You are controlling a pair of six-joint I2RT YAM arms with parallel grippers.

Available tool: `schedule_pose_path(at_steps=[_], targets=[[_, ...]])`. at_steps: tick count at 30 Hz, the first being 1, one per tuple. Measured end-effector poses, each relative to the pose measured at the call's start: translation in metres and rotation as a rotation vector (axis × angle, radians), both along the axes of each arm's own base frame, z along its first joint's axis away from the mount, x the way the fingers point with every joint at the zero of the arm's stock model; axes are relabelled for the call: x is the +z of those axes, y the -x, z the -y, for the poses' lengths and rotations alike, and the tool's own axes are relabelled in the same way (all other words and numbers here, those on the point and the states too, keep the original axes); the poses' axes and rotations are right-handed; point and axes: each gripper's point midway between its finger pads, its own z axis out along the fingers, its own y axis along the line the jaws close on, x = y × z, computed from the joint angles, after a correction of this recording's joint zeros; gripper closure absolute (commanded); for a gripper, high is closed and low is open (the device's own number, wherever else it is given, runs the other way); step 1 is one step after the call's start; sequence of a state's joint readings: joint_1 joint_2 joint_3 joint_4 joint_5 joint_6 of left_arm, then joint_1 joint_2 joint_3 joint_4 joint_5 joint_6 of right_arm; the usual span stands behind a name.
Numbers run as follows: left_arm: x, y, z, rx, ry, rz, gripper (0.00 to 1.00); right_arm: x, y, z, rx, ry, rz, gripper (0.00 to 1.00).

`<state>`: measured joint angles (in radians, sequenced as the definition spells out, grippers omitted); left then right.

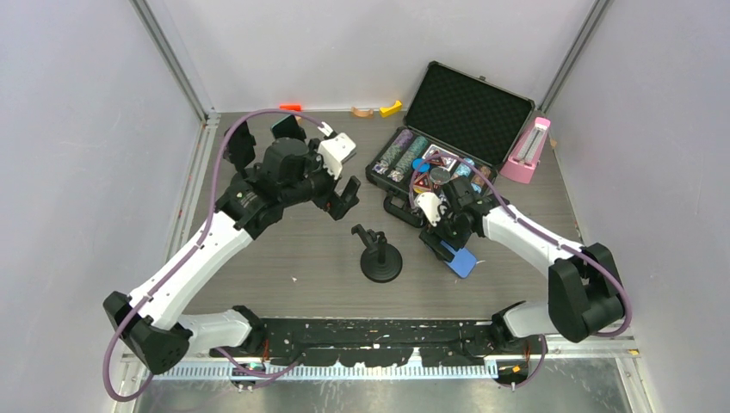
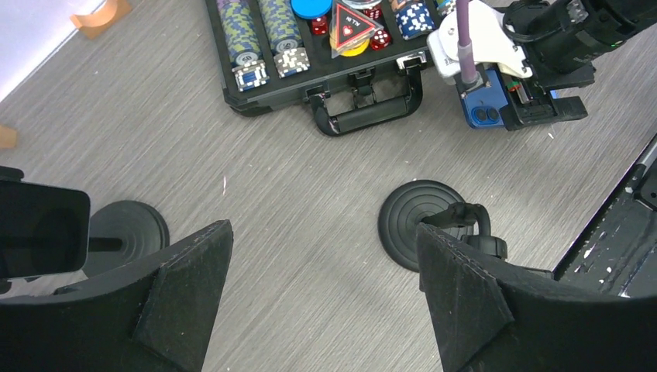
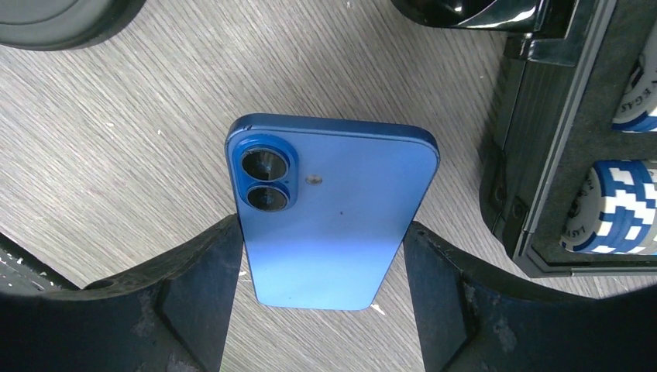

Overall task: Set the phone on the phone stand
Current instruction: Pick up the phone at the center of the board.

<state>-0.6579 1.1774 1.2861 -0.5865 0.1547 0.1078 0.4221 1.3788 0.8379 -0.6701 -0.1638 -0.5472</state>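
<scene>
Two readable bits of writing. A red triangular marker [image 2: 350, 23] in the open black case [image 1: 465, 103] says "ALL IN". Blue-and-white poker chips [image 3: 620, 209] carry rim lettering that looks like "LAS VEGAS", cut off at the frame edge. No brand mark can be made out on the phone's back

- phone [image 3: 333, 217]: blue, back up, twin lenses, just right of the phone stand [image 1: 380, 258] and apart from it
- right fingers [image 3: 194, 302]: one pressed to each long edge of the phone, gripping it; cannot tell whether it is lifted or on the surface
- left fingers [image 2: 178, 302]: spread wide, nothing between them, hanging above the surface behind and left of the phone stand
- phone stand: black, round ribbed base, short clamp arm on top, upright
- case: behind and right of the phone stand, lid up with foam lining, rows of chips and red dice inside, handle toward the stand
- pink object [image 1: 527, 151]: far right of the phone stand, beyond the case
- surface [image 1: 301, 267]: grey wood grain, pale scuffs
- room: plain pale walls, metal posts in the back corners; small orange and yellow pieces [image 1: 390, 108] along the back wall behind the phone stand
</scene>
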Motion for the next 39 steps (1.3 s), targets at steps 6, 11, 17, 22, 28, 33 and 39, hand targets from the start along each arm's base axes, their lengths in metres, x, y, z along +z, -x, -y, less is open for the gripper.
schedule_pose_path(at_steps=[6,11,17,22,28,33,39], targets=[[-0.007,-0.013,0.007,0.016,0.02,-0.059,0.1,0.008,-0.004,-0.004,0.003,-0.029,0.037,0.87],[-0.021,-0.032,0.018,0.043,0.076,-0.171,0.12,0.018,-0.009,-0.01,0.006,-0.067,0.079,0.88],[-0.055,-0.039,0.038,0.025,0.125,-0.344,0.14,0.033,-0.01,-0.017,0.004,-0.122,0.121,0.9],[-0.075,-0.037,0.06,-0.018,0.176,-0.483,0.18,0.044,-0.012,-0.022,-0.003,-0.163,0.15,0.9],[-0.088,-0.041,0.093,-0.086,0.264,-0.64,0.21,0.059,-0.015,-0.031,-0.011,-0.208,0.178,0.9],[-0.1,-0.043,0.115,-0.12,0.306,-0.748,0.22,0.078,-0.018,-0.048,0.003,-0.252,0.216,0.9],[-0.104,-0.039,0.141,-0.163,0.337,-0.837,0.26,0.098,-0.024,-0.065,0.02,-0.293,0.261,0.9]])
